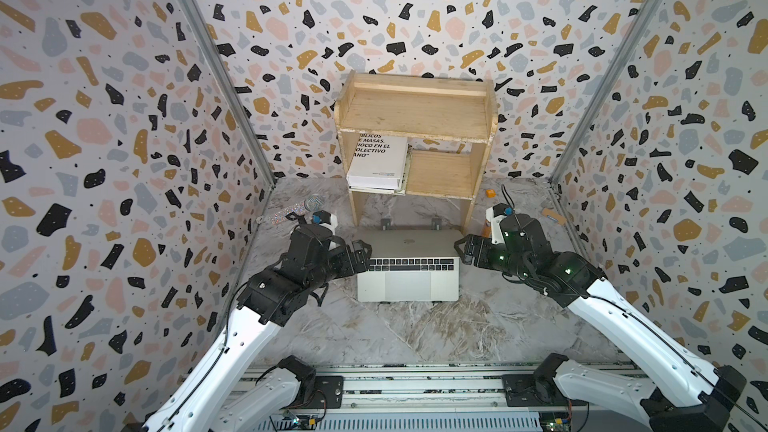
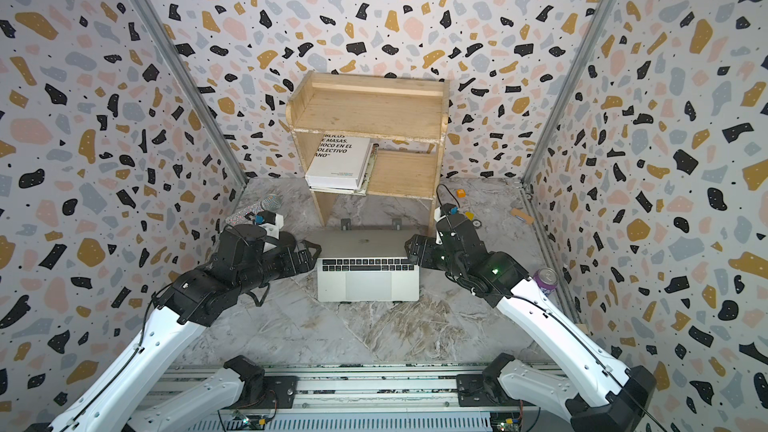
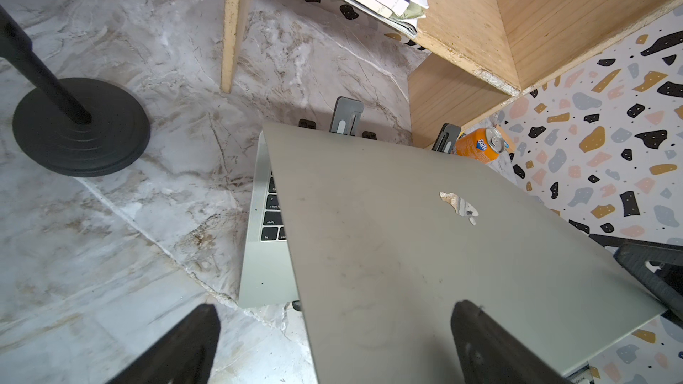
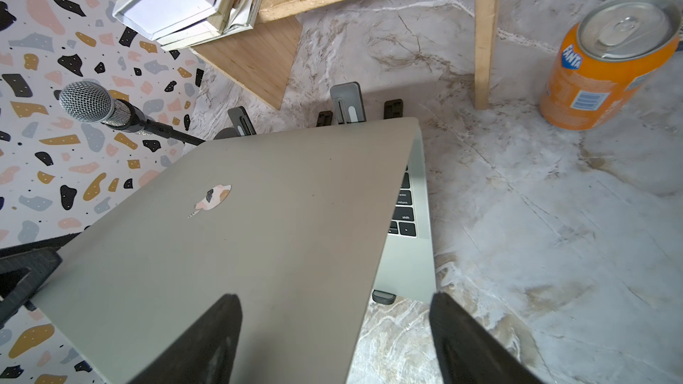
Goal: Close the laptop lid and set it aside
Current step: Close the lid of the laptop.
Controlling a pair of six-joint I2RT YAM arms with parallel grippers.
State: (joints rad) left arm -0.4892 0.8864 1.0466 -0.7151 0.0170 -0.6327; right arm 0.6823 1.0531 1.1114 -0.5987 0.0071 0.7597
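Far left, the microphone (image 1: 313, 202) stands near the back wall. Its round black base (image 3: 79, 127) shows clearly only in my left wrist view, the pole cut off by the frame.

My left gripper (image 1: 362, 256) sits at the lid's left edge, jaws spread wide and clamping nothing. One finger (image 3: 491, 349) crosses the lid's outer face and the other hangs over the marble table (image 1: 374, 338). Whether either touches metal I cannot tell.

The laptop (image 1: 409, 284) sits mid-table, in front of the wooden shelf (image 1: 415, 118), on a stand (image 3: 345, 116) of which only grey uprights and small feet peek out. The lid (image 1: 409, 243) leans forward over the keyboard, partly down, so the screen is hidden in every view. Its apple logo (image 3: 458, 206) mirrors the speckled wall. At the lid's edges I read "shift" and "fn" on one side, "enter", "return" and "shift" on the other, and "caps" is cut short.

The white book (image 1: 378, 160) in the shelf has its lettering clipped: "E MASAS.", "EN EL", "OLECTIVO".

My right gripper (image 1: 460, 249) mirrors the left at the lid's right edge, jaws likewise wide apart with nothing pinched. One finger (image 4: 210, 341) lies across the lid and one is off it.

The orange can (image 4: 606, 64) reads "FANTA" and is nearly hidden behind my right arm in both top views. A purple can (image 2: 545, 278) by the right wall shows in a top view, its print too small to read.
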